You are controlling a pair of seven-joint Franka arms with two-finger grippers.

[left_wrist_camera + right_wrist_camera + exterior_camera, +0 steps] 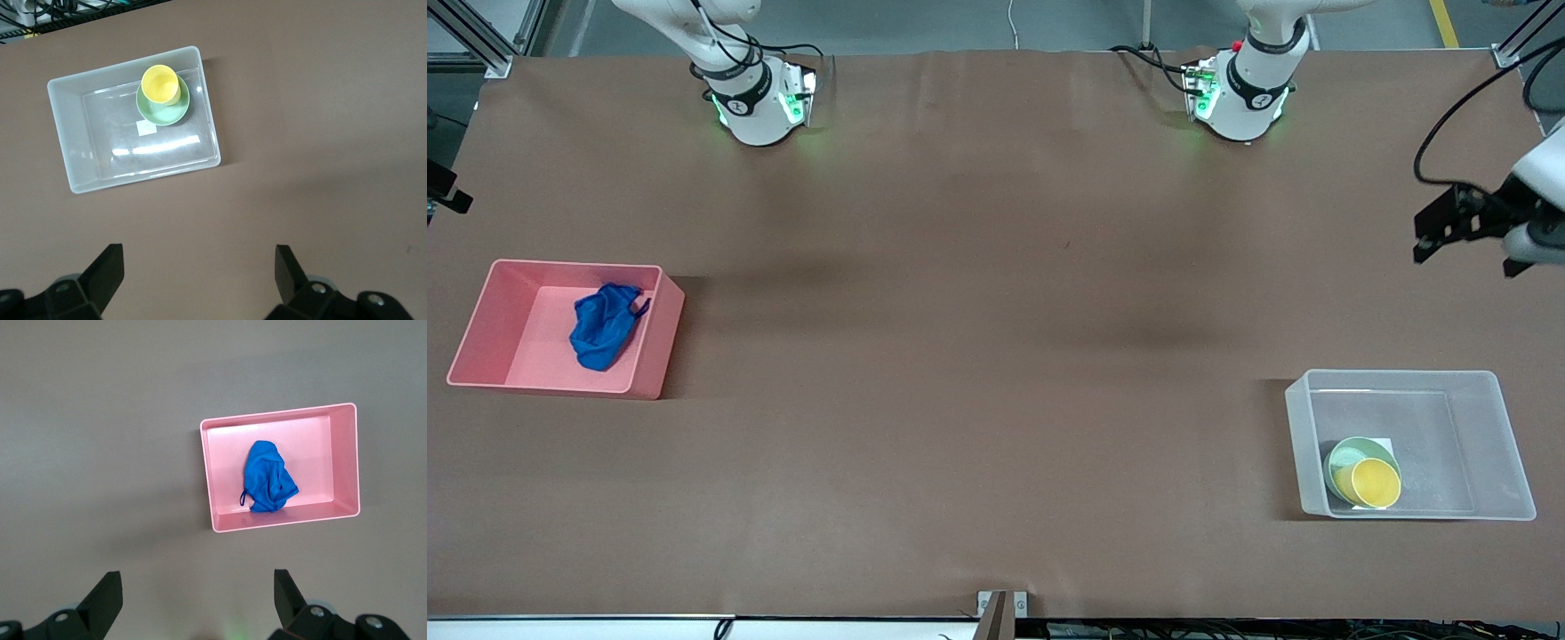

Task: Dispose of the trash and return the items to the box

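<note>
Sitting crumpled in pink bin [480, 320]: trash [606, 324]. Cup [1376, 483] nested in bowl [1343, 458], in box [1494, 444] corner. Left gripper [199, 267] and right gripper [198, 587] both spread, empty, high over bare table [996, 311].

The brown surface [978, 356] is carrying a pink bin [480, 329] toward the right arm's end and a clear box [1507, 444] toward the left arm's end.

Pink bin [489, 329] — on brown table [960, 311] — right arm's end.
</note>
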